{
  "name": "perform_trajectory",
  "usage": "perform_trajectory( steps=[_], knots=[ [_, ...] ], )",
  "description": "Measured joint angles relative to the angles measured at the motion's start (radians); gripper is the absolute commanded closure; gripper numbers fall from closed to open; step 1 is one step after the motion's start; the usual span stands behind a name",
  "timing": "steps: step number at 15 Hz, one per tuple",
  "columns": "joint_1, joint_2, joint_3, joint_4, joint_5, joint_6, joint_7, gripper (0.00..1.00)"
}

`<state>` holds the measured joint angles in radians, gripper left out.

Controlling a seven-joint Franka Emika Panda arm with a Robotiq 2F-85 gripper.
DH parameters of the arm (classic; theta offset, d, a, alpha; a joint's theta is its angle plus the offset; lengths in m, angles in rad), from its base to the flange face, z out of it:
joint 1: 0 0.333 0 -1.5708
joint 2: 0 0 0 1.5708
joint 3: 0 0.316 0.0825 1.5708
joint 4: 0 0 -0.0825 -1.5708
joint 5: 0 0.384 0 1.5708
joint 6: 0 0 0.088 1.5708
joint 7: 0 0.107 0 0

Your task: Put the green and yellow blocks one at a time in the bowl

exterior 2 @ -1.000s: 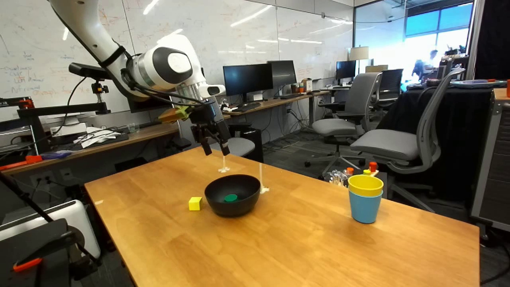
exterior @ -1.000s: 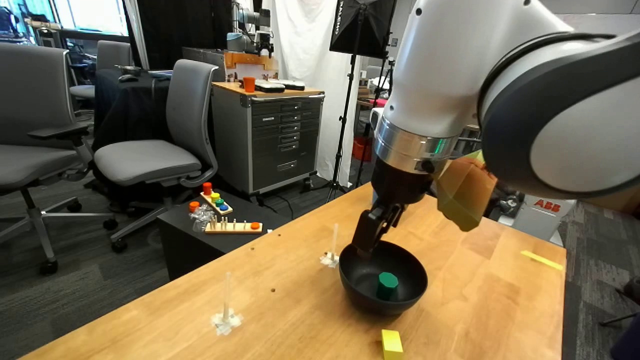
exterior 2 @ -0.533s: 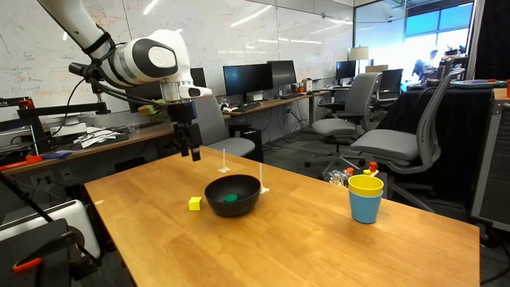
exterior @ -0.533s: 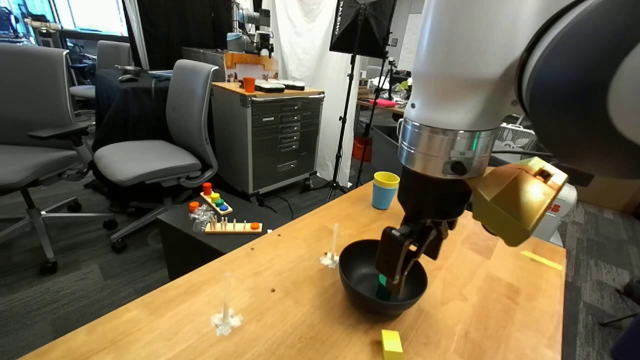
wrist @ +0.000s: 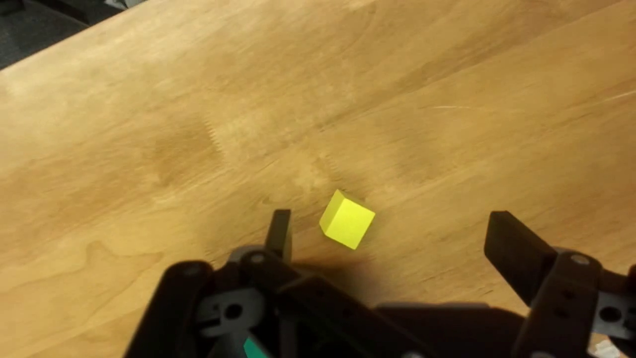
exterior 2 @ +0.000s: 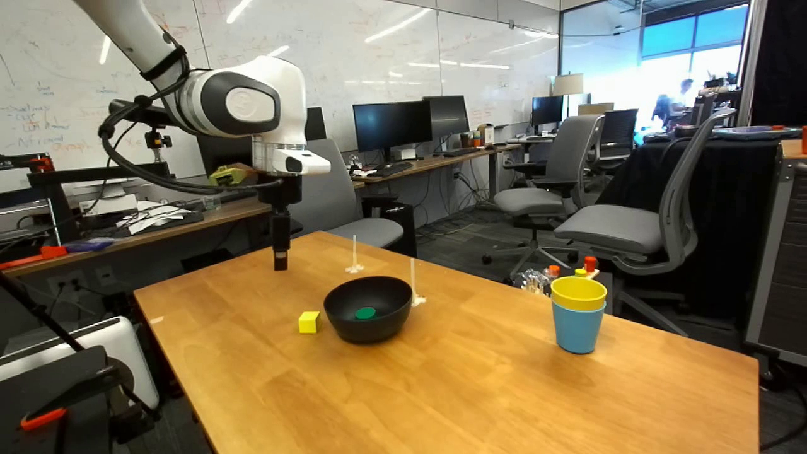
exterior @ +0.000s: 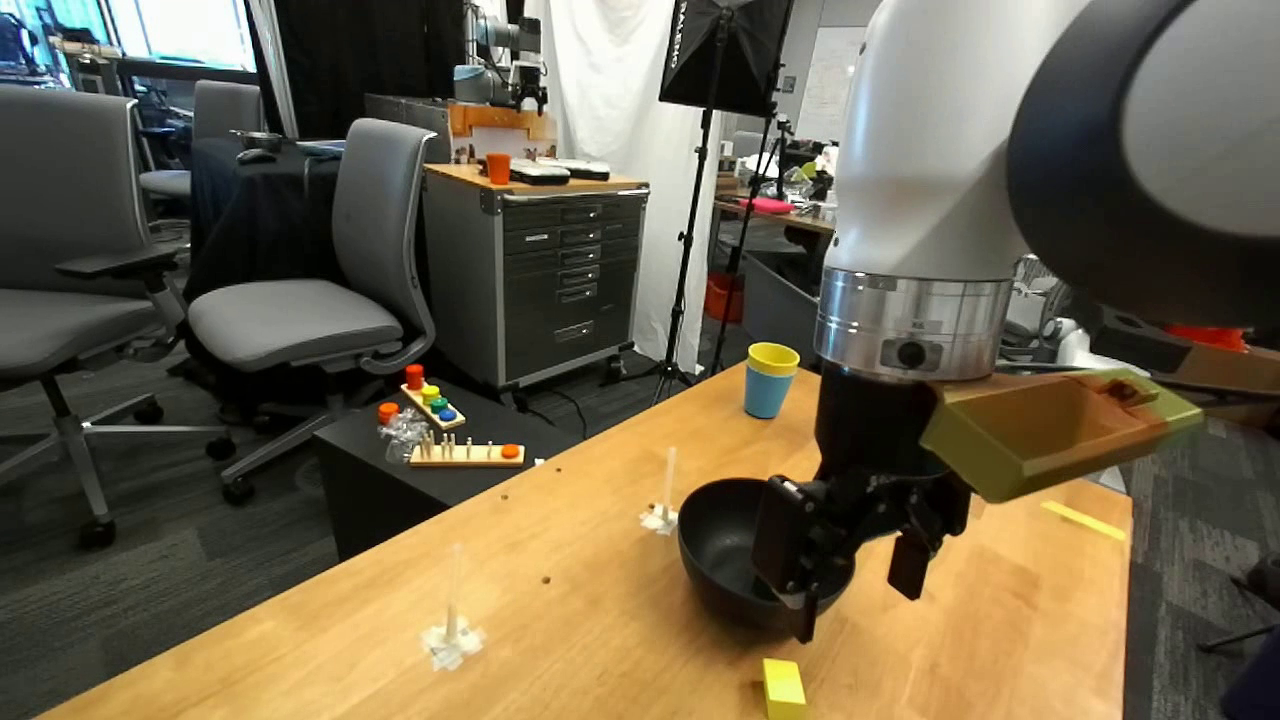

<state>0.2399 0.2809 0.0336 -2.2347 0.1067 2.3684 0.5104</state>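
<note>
a robot arm [exterior 2: 243, 101] holds its black gripper [wrist: 390, 219] above a wooden table [exterior 2: 479, 391], pointing down. the two fingers are spread wide apart, and in the wrist view we look between them at the yellow block [wrist: 349, 223], nearer to one of the fingertips. both fingers stand clear of it. the yellow block lies on the table, just beside the black bowl [exterior 2: 372, 332] with a gap between. inside the bowl, in an exterior view, we make out the top of the green block [exterior 2: 365, 313]. a thin pale peg [exterior 2: 413, 275] stands upright just beside the bowl, and another peg [exterior 2: 354, 251] rises farther off. well apart from the bowl, near the table's edge, we find a yellow cup [exterior 2: 578, 295] stacked in a blue cup [exterior 2: 577, 329].
</note>
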Motion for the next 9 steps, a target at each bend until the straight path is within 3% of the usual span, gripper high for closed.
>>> perform_trajectory(
  steps=[9],
  knots=[
    [-0.037, 0.088, -0.020, 0.004, 0.002, 0.074, 0.128, 0.00]
  ],
)
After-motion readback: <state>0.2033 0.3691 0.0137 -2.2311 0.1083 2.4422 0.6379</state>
